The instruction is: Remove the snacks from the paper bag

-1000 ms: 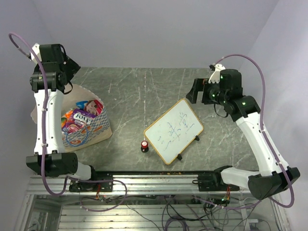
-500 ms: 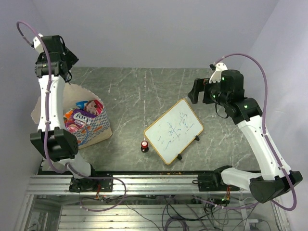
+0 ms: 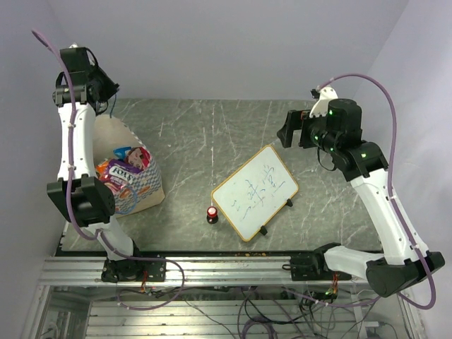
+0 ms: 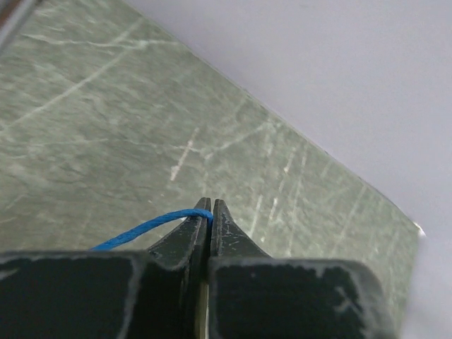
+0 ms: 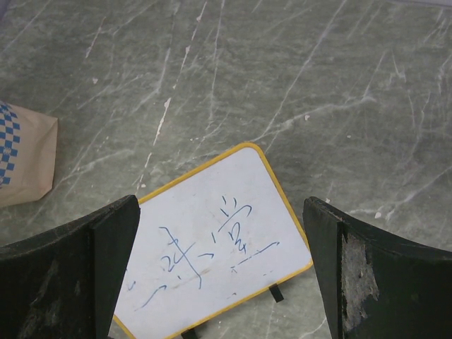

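The cream paper bag [image 3: 141, 192] with its blue-checkered band sits at the table's left, mouth open. Several foil snacks [image 3: 119, 170] show inside it, purple-pink, blue and red. My left gripper [image 3: 106, 86] is raised above the bag's far side. In the left wrist view the left gripper [image 4: 210, 204] is shut on the bag's thin blue cord handle [image 4: 141, 229], pinched at the fingertips. My right gripper [image 3: 286, 131] hangs open over the table's right half; in its own view the right gripper [image 5: 220, 205] holds nothing, and a corner of the paper bag [image 5: 21, 155] shows at the left edge.
A yellow-framed whiteboard [image 3: 254, 191] with blue scribbles stands propped near the table's middle, directly below the right gripper; the whiteboard [image 5: 212, 247] shows in the lower middle of its wrist view. A small red-topped black knob [image 3: 212, 212] sits by the board's near-left corner. Walls close the back and sides.
My left gripper has closed on the blue cord and the left arm has swung back. The bag's far side is drawn up. The right arm has barely shifted.
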Tool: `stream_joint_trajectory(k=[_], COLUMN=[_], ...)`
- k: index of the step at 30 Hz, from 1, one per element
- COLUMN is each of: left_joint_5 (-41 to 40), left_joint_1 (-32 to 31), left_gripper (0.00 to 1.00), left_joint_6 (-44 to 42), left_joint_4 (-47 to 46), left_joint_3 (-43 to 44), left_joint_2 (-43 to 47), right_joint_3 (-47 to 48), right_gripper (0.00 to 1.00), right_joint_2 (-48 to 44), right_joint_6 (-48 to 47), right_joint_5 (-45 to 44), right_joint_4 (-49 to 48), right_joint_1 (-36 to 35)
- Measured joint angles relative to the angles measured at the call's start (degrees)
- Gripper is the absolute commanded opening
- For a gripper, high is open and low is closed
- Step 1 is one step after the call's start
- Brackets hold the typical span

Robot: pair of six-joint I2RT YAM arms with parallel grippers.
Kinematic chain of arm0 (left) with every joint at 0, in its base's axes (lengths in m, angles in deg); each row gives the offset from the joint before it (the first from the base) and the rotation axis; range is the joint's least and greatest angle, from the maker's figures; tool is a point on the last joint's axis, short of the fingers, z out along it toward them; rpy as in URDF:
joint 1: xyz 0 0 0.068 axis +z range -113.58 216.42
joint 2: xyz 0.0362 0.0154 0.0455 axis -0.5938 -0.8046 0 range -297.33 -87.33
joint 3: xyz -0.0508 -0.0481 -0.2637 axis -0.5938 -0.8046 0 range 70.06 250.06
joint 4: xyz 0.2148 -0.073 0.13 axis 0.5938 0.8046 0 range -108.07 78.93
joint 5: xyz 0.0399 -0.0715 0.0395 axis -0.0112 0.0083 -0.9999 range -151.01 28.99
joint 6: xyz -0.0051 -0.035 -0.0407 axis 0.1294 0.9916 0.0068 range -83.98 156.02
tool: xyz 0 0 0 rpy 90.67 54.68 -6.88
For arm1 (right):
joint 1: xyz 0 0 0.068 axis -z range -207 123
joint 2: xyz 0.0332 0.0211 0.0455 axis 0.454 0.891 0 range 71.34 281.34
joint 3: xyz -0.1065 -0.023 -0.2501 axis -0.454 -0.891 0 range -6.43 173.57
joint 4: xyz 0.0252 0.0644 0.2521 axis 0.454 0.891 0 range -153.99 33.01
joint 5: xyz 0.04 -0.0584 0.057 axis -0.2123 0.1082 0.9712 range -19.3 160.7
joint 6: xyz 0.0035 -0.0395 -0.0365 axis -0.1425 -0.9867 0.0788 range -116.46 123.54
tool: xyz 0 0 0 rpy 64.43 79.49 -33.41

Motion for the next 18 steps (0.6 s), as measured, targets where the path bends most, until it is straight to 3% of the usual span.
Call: stream_joint_trajectory(k=[9, 18], left_joint_5=[12.4, 18.5], left_joint_1=[-3.2, -15.8], left_gripper=[0.07, 0.07], left_joint_6=[0.1, 2.5], left_joint_4=[-1.2, -4.7], left_joint_3=[-0.1, -2.5], left_joint_2=[-0.1, 0.0], right_joint_3=[2.6, 4.5], right_gripper=[1.0, 1.0], right_joint_2=[2.1, 4.3], right_joint_6=[0.7, 4.1], right_joint_5=[0.9, 3.8], right_joint_4=[-0.1, -0.2], right_joint_1=[0.0, 0.0])
